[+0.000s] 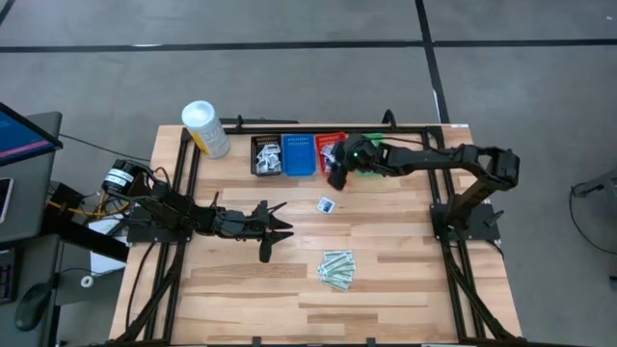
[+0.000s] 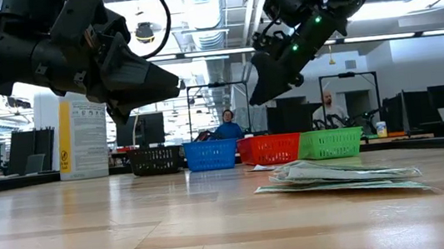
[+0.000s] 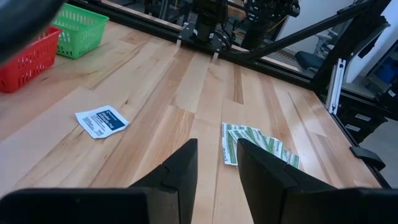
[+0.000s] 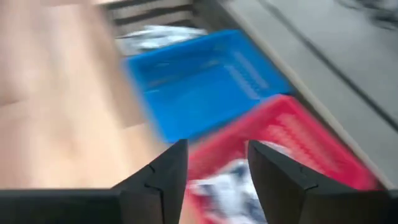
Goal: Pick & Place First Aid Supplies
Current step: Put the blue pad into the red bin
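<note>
Your right gripper point(image 4: 212, 163) is open and empty over the red basket point(image 1: 331, 146), so pinch that thin, light, bendy white packet point(image 1: 326, 204) by its edge.

Baskets point(image 1: 299, 154) and tub point(image 1: 205, 128) line the far edge; a few flat packets lie in front of them.

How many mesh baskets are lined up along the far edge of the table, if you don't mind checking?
4, in a row: the black basket nearest the white tub, then the blue basket, the red basket, and the green basket, largely hidden from above by the right arm.
</note>
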